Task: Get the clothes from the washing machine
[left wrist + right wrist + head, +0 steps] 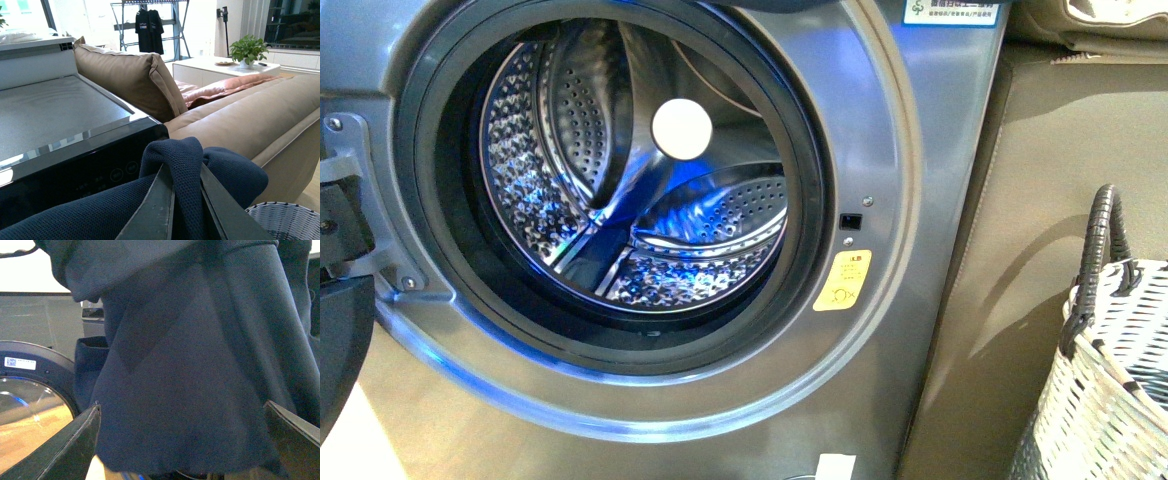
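The grey washing machine point(880, 330) fills the front view, its porthole open and the steel drum point(620, 190) lit blue, with no clothes showing inside. Neither gripper appears in the front view. In the left wrist view, my left gripper point(186, 175) is shut on a fold of the dark navy clothes point(175, 155), held above the machine's black top panel point(75, 170). In the right wrist view, my right gripper point(182, 412) stands open, its fingers point(75, 440) spread wide, and the navy clothes point(190, 365) hang in front of it, filling the view.
A white, grey and black woven basket point(1110, 370) stands at the machine's right; its rim point(285, 217) shows below the held clothes. A tan sofa point(240, 120) lies beside the machine. The open door's glass point(30, 425) shows in the right wrist view.
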### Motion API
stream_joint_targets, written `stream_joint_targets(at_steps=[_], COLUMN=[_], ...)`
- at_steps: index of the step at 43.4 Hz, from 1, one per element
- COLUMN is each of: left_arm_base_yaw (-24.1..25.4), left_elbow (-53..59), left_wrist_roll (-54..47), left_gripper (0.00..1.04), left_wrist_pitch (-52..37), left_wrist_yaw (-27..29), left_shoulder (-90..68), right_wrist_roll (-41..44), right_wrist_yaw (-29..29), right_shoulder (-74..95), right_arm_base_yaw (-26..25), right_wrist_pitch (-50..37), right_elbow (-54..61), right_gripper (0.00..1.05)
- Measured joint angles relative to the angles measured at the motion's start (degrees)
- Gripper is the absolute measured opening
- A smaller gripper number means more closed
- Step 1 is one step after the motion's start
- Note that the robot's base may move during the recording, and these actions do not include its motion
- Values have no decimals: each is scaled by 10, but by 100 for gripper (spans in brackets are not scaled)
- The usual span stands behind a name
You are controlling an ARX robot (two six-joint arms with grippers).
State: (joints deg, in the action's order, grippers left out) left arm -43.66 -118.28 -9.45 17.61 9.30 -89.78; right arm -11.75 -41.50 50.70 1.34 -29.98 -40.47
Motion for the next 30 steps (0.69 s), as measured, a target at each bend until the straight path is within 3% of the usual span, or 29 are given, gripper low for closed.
stream_joint_targets(at_steps=[18,25,30], left_arm_base_yaw=[0,0,0], left_elbow=[0,0,0], left_wrist_roll=[0,0,0], left_gripper=[8,8,8], left_wrist_pitch=[0,0,0], left_wrist_yaw=[0,0,2], left_shoulder=[0,0,0], right_wrist_roll=[27,-5,-15], right_wrist_yaw=[-59,-80,-49], right_shoulder=[159,180,181], right_arm_base_yaw=[-5,40,96], right_wrist_pitch=[-44,-48,-38], right_elbow=[-110,-135,-146], right_gripper=[97,97,97])
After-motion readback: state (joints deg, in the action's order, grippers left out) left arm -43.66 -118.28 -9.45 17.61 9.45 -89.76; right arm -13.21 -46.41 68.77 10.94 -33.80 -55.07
